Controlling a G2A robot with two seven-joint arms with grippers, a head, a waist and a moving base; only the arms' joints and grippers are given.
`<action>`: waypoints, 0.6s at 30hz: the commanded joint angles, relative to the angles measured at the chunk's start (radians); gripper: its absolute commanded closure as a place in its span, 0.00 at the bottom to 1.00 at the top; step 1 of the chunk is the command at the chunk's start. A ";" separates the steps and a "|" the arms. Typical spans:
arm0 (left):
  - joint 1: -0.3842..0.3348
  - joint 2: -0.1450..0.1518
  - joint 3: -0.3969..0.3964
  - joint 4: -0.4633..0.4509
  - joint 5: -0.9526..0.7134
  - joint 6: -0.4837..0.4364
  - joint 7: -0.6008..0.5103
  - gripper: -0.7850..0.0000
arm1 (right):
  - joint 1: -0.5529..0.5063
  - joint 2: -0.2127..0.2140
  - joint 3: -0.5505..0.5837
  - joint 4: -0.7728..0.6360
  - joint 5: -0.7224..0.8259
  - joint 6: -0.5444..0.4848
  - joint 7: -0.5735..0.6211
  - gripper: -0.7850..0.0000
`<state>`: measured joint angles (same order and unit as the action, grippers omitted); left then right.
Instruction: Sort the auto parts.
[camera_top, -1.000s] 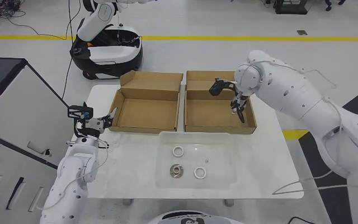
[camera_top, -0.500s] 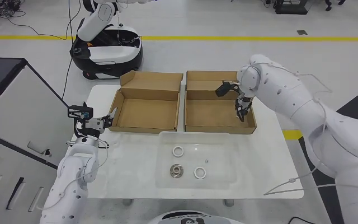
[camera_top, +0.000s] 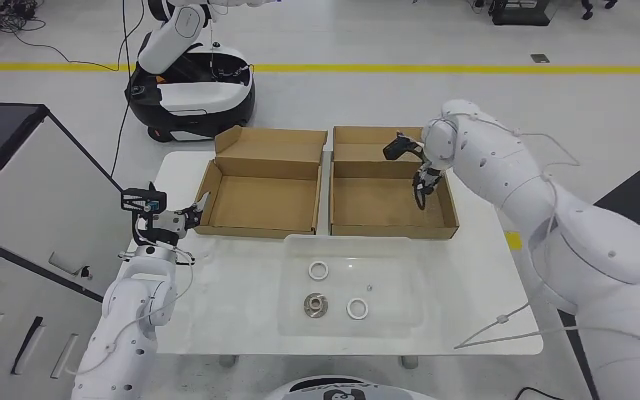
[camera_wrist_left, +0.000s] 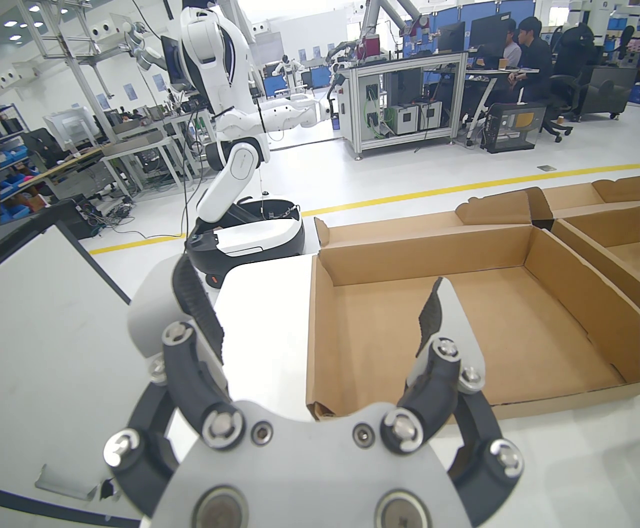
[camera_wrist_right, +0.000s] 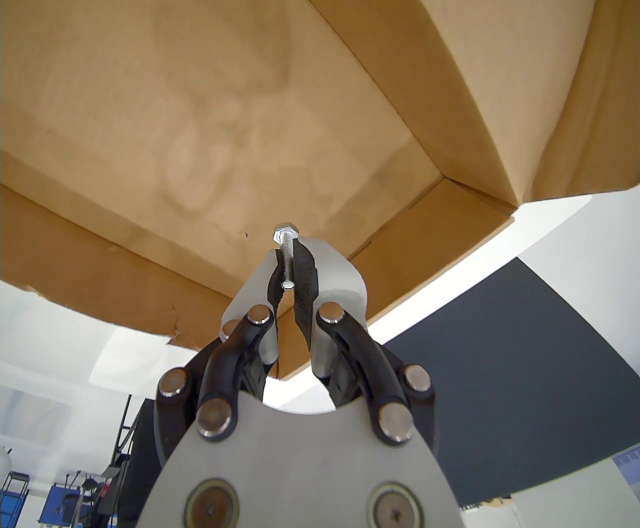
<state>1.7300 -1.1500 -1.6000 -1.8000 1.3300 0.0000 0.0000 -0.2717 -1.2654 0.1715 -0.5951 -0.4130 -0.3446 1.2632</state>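
My right gripper (camera_wrist_right: 287, 260) is shut on a small silver bolt (camera_wrist_right: 285, 242), hex head outward, held over the floor of the right cardboard box (camera_wrist_right: 200, 125). From above, that right gripper (camera_top: 421, 200) hangs inside the right box (camera_top: 350, 208), near its right wall. The left cardboard box (camera_top: 262, 203) is empty. My left gripper (camera_wrist_left: 310, 305) is open with nothing in it, beside the left box (camera_wrist_left: 500, 320) at the table's left edge; from above the left gripper (camera_top: 197, 210) sits just left of that box. A clear tray (camera_top: 395, 310) holds two white rings (camera_top: 319, 270) (camera_top: 358, 309), a metal round part (camera_top: 315, 304) and a tiny piece (camera_top: 371, 287).
The white table (camera_top: 240, 300) has free room left of the tray and along its right side. Another white robot on a black base (camera_top: 195, 95) stands on the floor behind the table. A dark panel (camera_top: 40, 170) sits off the right edge.
My right gripper has shifted inside the right box, first toward its right wall, then slightly back and down, and the right arm's elbow has swung. The left arm has kept still.
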 joint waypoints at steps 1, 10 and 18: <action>0.000 0.000 0.000 0.000 0.000 0.000 0.000 0.00 | -0.007 -0.011 -0.001 0.016 -0.013 0.006 -0.019 1.00; 0.000 0.000 0.000 0.000 0.000 0.000 0.000 0.00 | -0.038 -0.056 -0.001 0.074 -0.070 0.028 -0.103 1.00; 0.000 0.000 0.000 0.000 0.000 0.000 0.000 0.00 | -0.065 -0.083 0.003 0.119 -0.116 0.035 -0.138 1.00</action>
<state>1.7300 -1.1500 -1.6000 -1.8000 1.3300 0.0000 0.0000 -0.3362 -1.3462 0.1735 -0.4801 -0.5266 -0.3089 1.1239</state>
